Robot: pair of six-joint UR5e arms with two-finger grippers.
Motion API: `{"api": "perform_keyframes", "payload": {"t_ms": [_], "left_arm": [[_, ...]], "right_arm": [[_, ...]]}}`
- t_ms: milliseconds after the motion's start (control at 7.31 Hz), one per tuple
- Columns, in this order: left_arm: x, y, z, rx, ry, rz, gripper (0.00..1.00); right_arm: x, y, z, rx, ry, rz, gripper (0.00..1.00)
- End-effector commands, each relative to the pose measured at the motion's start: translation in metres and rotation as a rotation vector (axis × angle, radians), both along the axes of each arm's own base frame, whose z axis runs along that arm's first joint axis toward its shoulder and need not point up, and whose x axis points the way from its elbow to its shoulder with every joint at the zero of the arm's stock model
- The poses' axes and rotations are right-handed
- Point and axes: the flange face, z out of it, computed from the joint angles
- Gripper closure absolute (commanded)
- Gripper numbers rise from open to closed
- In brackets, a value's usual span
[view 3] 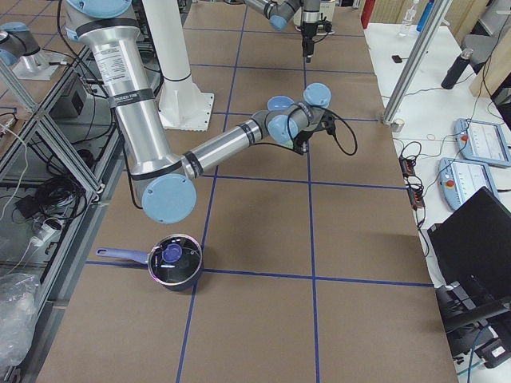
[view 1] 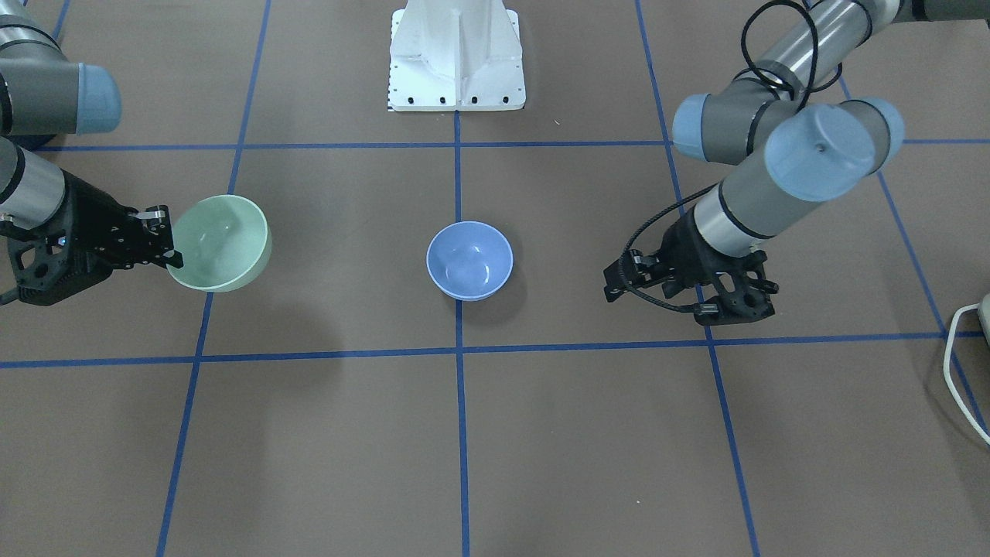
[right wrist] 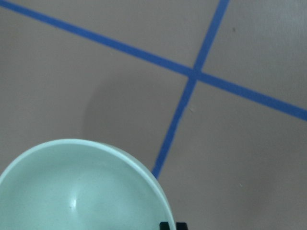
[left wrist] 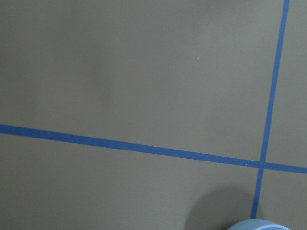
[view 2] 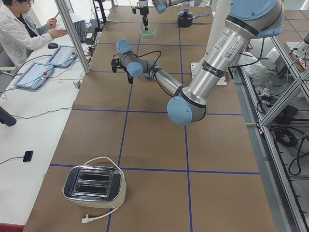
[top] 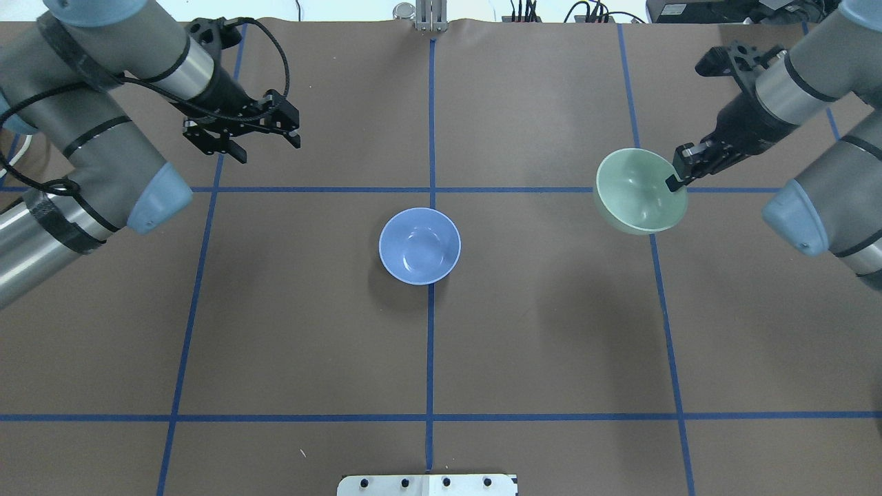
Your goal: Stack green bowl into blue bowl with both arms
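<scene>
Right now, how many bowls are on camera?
2. The green bowl is gripped at its rim by the right claw, on the robot's right. The blue bowl sits mid-table, on the centre line. None seem hidden.

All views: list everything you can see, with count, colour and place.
green bowl: 1, pale green, held above the table, robot's right side.
blue bowl: 1, periwinkle, on the table's centre tape line.
toaster: 1, silver-white, table end at robot's left.
saucepan: 1, dark with blue handle, table end at robot's right.
tape lines: several, blue, gridding the brown table.
base post: 1, white, robot's edge, centre.
person: 1, white coat, at a side desk.
left arm: 1, grey with blue caps, jaws open, empty.
right arm: 1, same colours, jaws shut on the green bowl's rim.
</scene>
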Motion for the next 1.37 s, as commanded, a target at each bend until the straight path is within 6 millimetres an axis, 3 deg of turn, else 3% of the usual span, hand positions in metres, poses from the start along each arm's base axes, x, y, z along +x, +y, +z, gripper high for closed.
{"api": "perform_keyframes", "payload": {"t_ms": [0,274,547,821,957,1231], "left_arm": [[-0.063,-0.017,0.052,0.111,-0.065,0.042,0.03],[-0.105,-0.023,0.092,0.192,-0.121,0.087,0.02],[-0.123,-0.017,0.126,0.244,-0.160,0.127,0.02],[-0.126,-0.015,0.136,0.243,-0.177,0.125,0.02],[-0.125,-0.015,0.136,0.242,-0.179,0.126,0.02],[-0.124,-0.015,0.138,0.239,-0.180,0.128,0.02]], "right_arm": [[-0.071,0.011,-0.071,-0.060,0.022,0.053,0.88],[-0.153,0.044,-0.129,-0.081,0.037,0.103,0.88],[-0.208,0.070,-0.161,-0.080,0.042,0.130,0.88],[-0.237,0.082,-0.166,-0.041,0.053,0.132,0.87],[-0.254,0.081,-0.157,-0.034,0.038,0.143,0.87],[-0.265,0.075,-0.148,-0.045,0.015,0.166,0.87]]}}
